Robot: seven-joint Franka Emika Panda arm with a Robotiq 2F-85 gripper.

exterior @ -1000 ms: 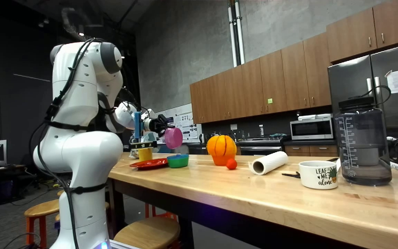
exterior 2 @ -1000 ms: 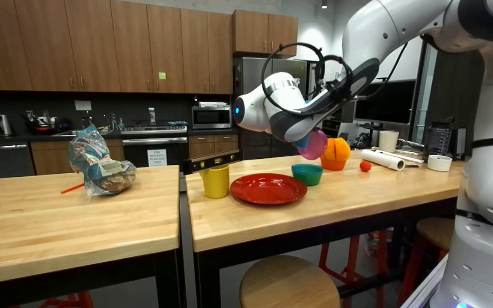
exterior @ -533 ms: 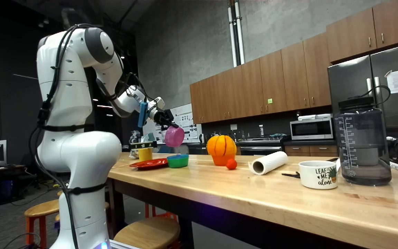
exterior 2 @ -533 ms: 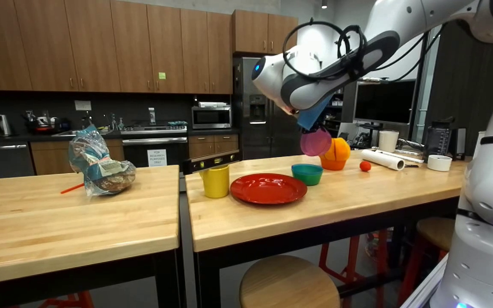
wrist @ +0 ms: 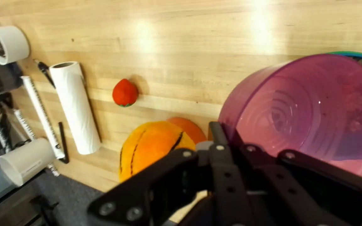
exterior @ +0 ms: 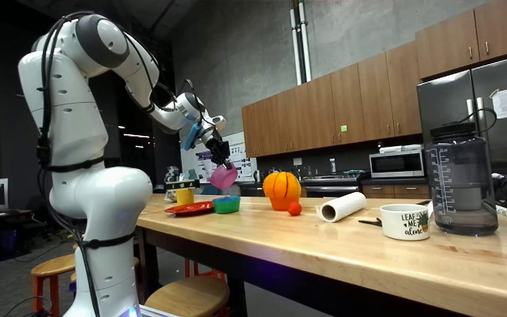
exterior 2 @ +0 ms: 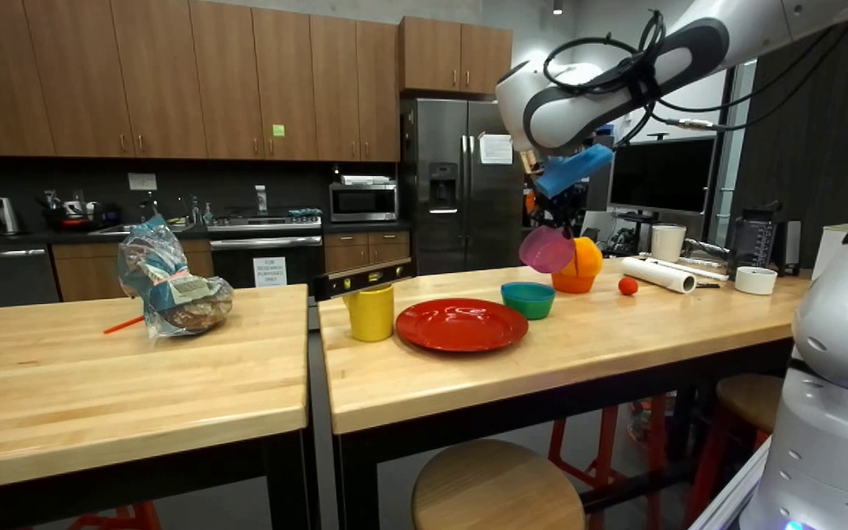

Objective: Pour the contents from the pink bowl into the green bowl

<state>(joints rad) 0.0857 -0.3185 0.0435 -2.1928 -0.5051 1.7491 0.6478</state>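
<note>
My gripper [wrist: 226, 131] is shut on the wall of the pink bowl [wrist: 278, 110]; one finger is outside the wall, the other inside it. The pink bowl is translucent and tilted, and shows in both exterior views [exterior: 223, 177] [exterior 2: 546, 250], held in the air above the green bowl [exterior: 227, 208]. In the wrist view its inside shows only a few small specks. The green bowl [exterior 2: 529, 308] stands upright on the table with a blue rim inside it. In the wrist view the pink bowl hides most of the green bowl [wrist: 341, 53]; dark and red bits show in it.
An orange pumpkin-like ball [exterior 2: 578, 261] stands close behind the pink bowl. A red plate [exterior 2: 461, 325] and a yellow mug [exterior 2: 371, 313] with a level on it are beside the green bowl. A strawberry [wrist: 125, 92], a white roll [wrist: 74, 106] and a white cup [wrist: 6, 45] lie further along.
The wrist has risen and my gripper has turned from nearly level to pointing steeply down. The pink bowl has tilted back with it, staying above the green bowl. The table objects have not moved.
</note>
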